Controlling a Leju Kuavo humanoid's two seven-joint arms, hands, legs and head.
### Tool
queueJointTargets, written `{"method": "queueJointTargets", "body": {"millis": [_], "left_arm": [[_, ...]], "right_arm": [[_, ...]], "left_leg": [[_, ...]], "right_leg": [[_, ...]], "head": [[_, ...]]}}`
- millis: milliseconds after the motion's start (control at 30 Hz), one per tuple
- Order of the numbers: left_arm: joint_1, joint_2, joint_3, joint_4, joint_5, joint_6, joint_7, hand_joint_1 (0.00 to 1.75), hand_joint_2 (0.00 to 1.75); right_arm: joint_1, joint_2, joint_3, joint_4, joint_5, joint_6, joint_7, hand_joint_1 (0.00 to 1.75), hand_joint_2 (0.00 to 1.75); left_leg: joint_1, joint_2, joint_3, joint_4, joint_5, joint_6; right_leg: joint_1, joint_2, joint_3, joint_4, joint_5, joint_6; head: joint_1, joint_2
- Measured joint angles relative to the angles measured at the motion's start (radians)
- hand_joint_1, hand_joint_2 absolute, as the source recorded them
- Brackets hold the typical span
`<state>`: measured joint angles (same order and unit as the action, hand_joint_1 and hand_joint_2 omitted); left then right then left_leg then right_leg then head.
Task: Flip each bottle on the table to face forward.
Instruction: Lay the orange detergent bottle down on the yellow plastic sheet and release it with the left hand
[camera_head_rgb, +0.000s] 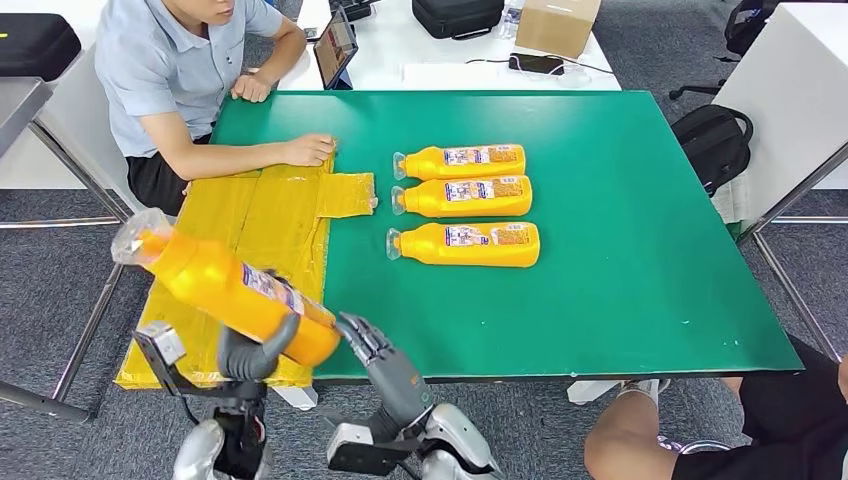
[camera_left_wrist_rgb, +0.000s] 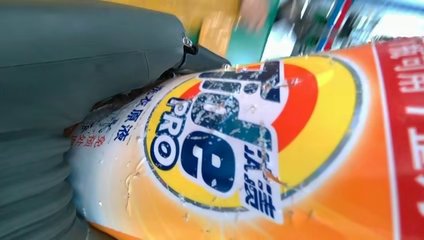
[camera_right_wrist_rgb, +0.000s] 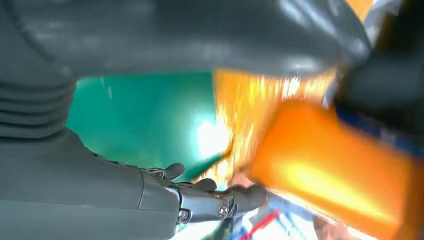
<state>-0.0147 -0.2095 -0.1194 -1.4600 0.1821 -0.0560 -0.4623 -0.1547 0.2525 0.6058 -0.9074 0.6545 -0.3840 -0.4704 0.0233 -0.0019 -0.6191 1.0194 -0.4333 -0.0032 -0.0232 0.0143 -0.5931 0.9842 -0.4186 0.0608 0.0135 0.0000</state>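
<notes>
We see a large orange plastic bottle with a clear cap (camera_head_rgb: 225, 283) held in the air over the near left corner of the green table top (camera_head_rgb: 640, 250), above a crinkled yellow plastic sheet (camera_head_rgb: 262, 225). Its long axis runs diagonally, cap up and away to the left, base down towards the robot. Our left hand (camera_head_rgb: 255, 350) grips it around the lower body, thumb curled across the front. In the left wrist view the label (camera_left_wrist_rgb: 220, 145) reads "PRO" in blue letters on a yellow and red oval, beside Chinese characters we cannot read.

Our right hand (camera_head_rgb: 378, 352) hovers just beside the bottle's base with fingers spread and nothing in them.

Further in, 3 matching orange bottles (camera_head_rgb: 462, 205) lie flat in a column, well apart from the held 1, long axes across the table, caps to the left, small printed labels up.

A seated person (camera_head_rgb: 180, 70) in a light blue shirt rests a hand (camera_head_rgb: 310, 150) on the far edge of the yellow sheet. Behind the green table stand a white table with a tablet (camera_head_rgb: 335, 45), a black case (camera_head_rgb: 458, 15) and a cardboard box (camera_head_rgb: 558, 22). The floor is grey carpet (camera_head_rgb: 45, 290).
</notes>
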Motion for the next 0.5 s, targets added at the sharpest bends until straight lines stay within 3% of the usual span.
{"method": "queueJointTargets", "body": {"millis": [100,267,500], "left_arm": [[-0.068,0.047,0.033,0.028,-0.189,0.1,-0.006,1.75,1.75],[-0.167,0.127,0.075,0.126,-0.432,0.144,0.054,1.75,1.75],[-0.223,0.185,0.092,0.211,-0.552,0.191,0.087,1.75,1.75]], "right_arm": [[0.007,0.0,0.005,-0.002,-0.002,-0.002,-0.014,0.0,0.0],[0.007,-0.002,0.013,-0.007,0.004,-0.021,-0.029,0.0,0.0],[0.005,-0.002,0.019,-0.01,0.013,-0.03,-0.035,0.0,0.0]], "left_leg": [[0.001,-0.001,-0.001,0.0,0.002,-0.002],[0.001,-0.001,0.0,0.0,0.002,-0.003],[0.001,-0.001,-0.001,0.0,0.002,-0.003]], "right_leg": [[0.0,0.0,0.0,0.001,0.0,0.0],[0.0,0.0,0.0,0.001,0.0,0.0],[0.0,0.0,0.0,0.001,0.0,0.0]], "head": [[0.0,0.0],[0.0,0.0],[0.0,0.0]]}}
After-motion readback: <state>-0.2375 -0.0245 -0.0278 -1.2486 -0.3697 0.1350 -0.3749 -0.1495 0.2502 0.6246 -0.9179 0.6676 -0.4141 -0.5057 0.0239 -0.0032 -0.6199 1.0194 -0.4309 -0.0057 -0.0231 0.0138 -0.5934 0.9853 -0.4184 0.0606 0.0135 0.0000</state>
